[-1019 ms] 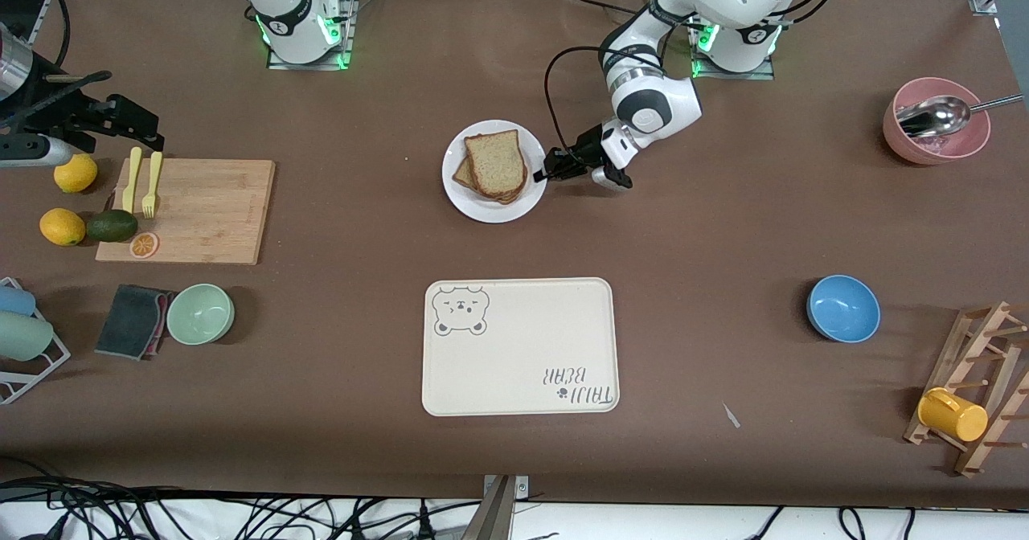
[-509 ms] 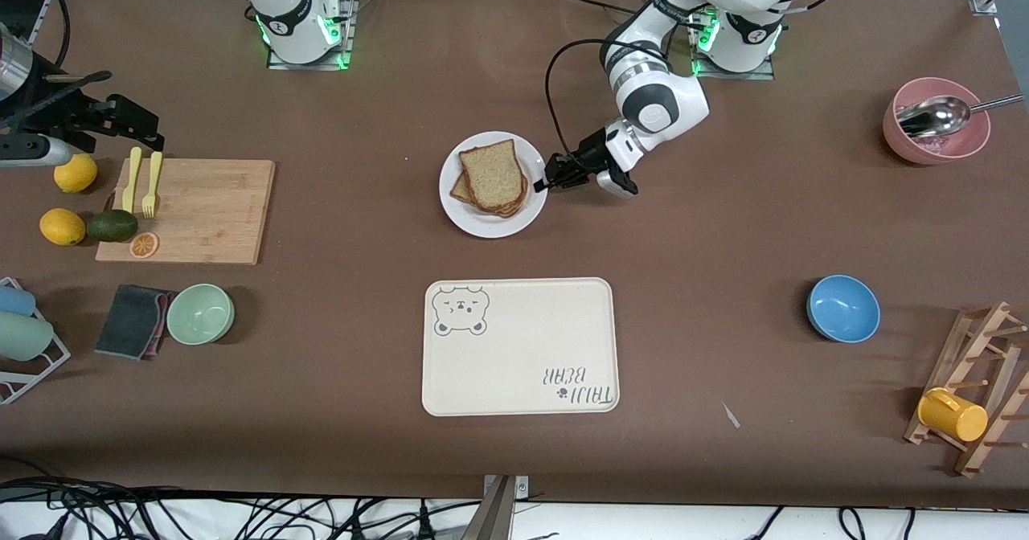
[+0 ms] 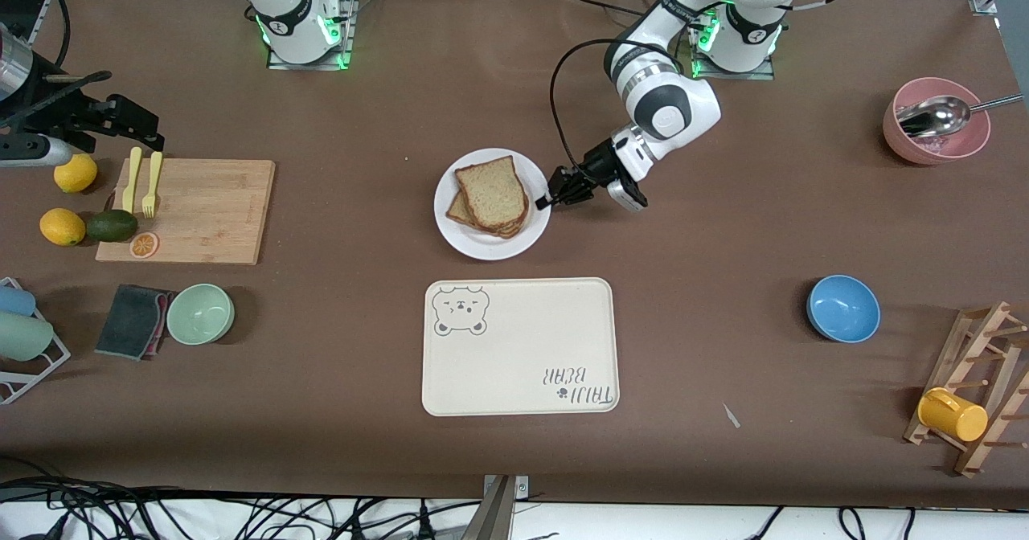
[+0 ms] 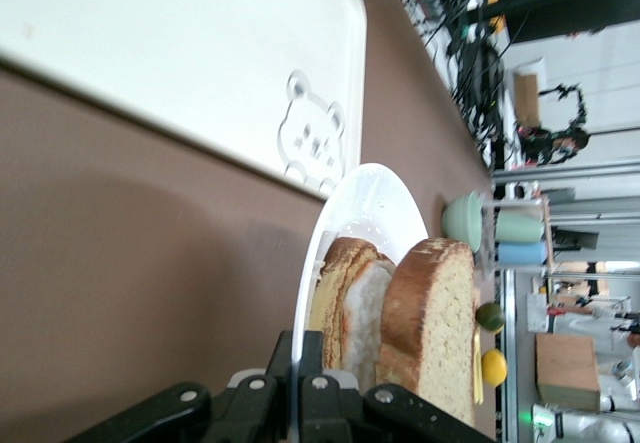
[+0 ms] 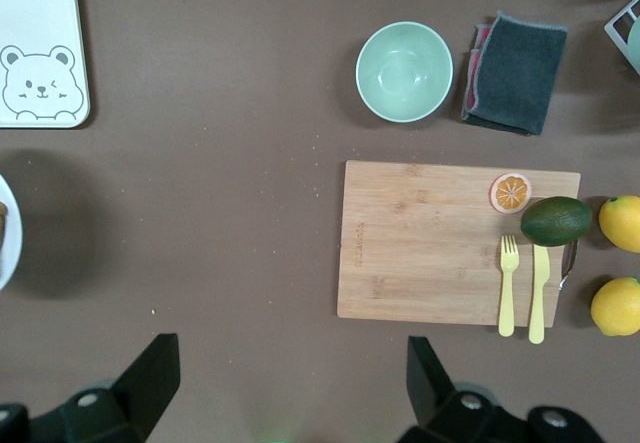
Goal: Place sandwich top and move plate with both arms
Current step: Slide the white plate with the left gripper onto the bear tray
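The white plate [image 3: 482, 247] is held in the air over mid-table, farther from the front camera than the cream bear tray [image 3: 520, 346]. The sandwich top [image 3: 490, 192], a brown bread slice, lies on the stacked sandwich on the plate. My left gripper [image 3: 549, 200] is shut on the plate's rim at the side toward the left arm's end. In the left wrist view the fingers [image 4: 297, 363] pinch the thin rim of the plate [image 4: 365, 203], with the sandwich top [image 4: 440, 313] just past them. My right gripper [image 5: 290, 358] hangs open and empty high over bare table beside the cutting board [image 5: 440, 238].
A wooden cutting board [image 3: 189, 210] with fork, knife, lemons and avocado lies toward the right arm's end, with a green bowl [image 3: 200, 313] nearer the camera. A blue bowl [image 3: 842, 308], a pink bowl with spoon [image 3: 935, 122] and a mug rack [image 3: 977, 387] stand toward the left arm's end.
The left gripper has carried the plate with the sandwich nearer to the front camera, toward the tray. The right arm has not moved.
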